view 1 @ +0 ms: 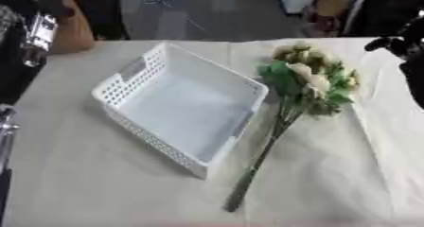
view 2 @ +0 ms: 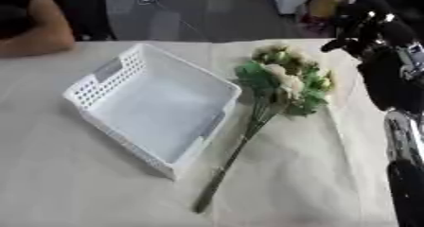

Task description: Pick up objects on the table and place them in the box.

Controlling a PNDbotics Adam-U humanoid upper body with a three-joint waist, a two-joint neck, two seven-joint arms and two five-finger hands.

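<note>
A white perforated plastic box [view 1: 124,79] lies askew on the cloth-covered table with nothing in it. To its right lies a bunch of artificial flowers [view 1: 311,79], with cream blooms, green leaves and a long dark stem [view 1: 252,171] that runs toward the near edge. The blooms rest against the box's right corner. My right hand [view 2: 367,32] hovers just right of the flower heads, holding nothing, its black fingers relaxed and one pointing left toward the blooms. A black and silver part of my left hand [view 1: 37,32] shows at the upper left edge.
A beige cloth [view 1: 99,183] covers the table, with a fold along its right side. A person's bare arm [view 2: 46,37] rests at the far left edge of the table. Grey floor and clutter lie beyond the far edge.
</note>
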